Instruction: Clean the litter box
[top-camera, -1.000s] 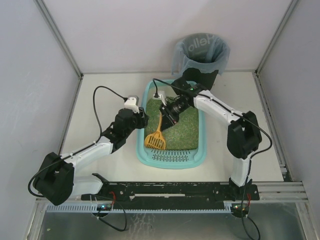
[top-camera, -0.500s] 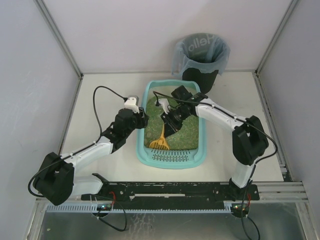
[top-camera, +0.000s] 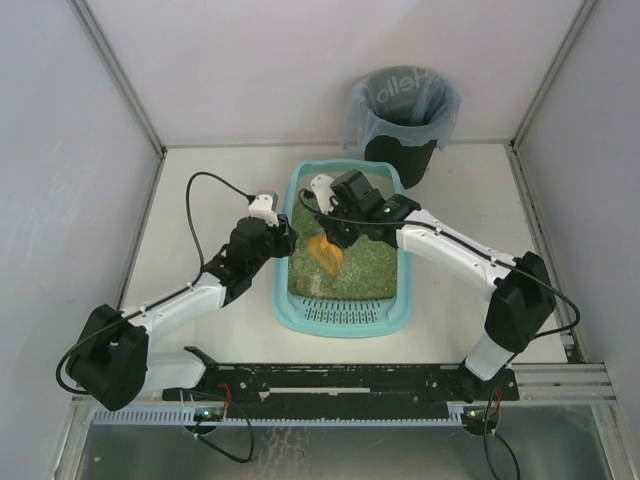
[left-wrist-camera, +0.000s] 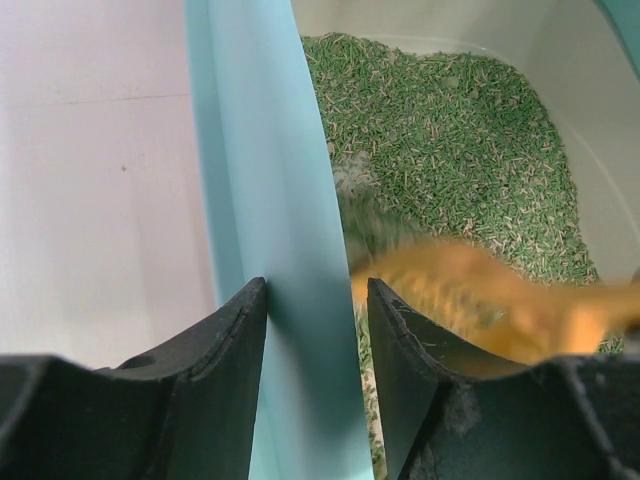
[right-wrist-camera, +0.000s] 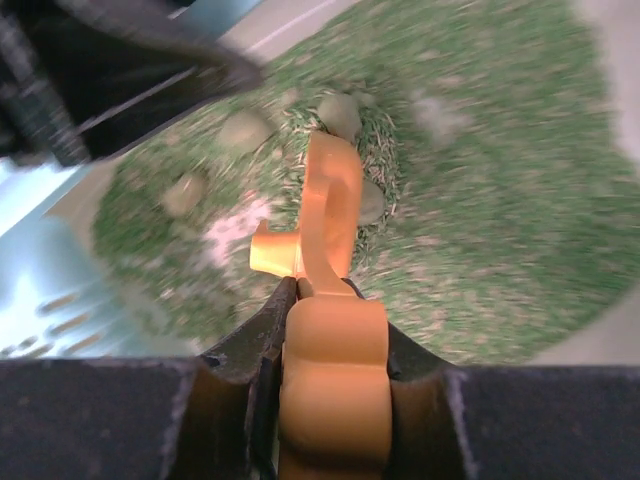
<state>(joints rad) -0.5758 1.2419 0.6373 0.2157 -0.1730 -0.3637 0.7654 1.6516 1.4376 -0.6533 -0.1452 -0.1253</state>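
At the table (top-camera: 200, 190) centre, the left hand (left-wrist-camera: 316, 290) clamps the litter box (top-camera: 340, 318) by its 9 o'clock wall while the right hand (right-wrist-camera: 335, 310) grips the orange scoop (right-wrist-camera: 325, 200), whose tilt may spill clumps (right-wrist-camera: 243, 130) back.

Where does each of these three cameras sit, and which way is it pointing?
Top external: fixed above and behind the arms, looking down on both arms, the litter box and the bin.
Left wrist: on the left arm, looking forward past the left gripper, whose fingers sit either side of the box's wall.
Right wrist: on the right arm, looking down past the right gripper at the litter.
Shared: all three show the orange scoop.
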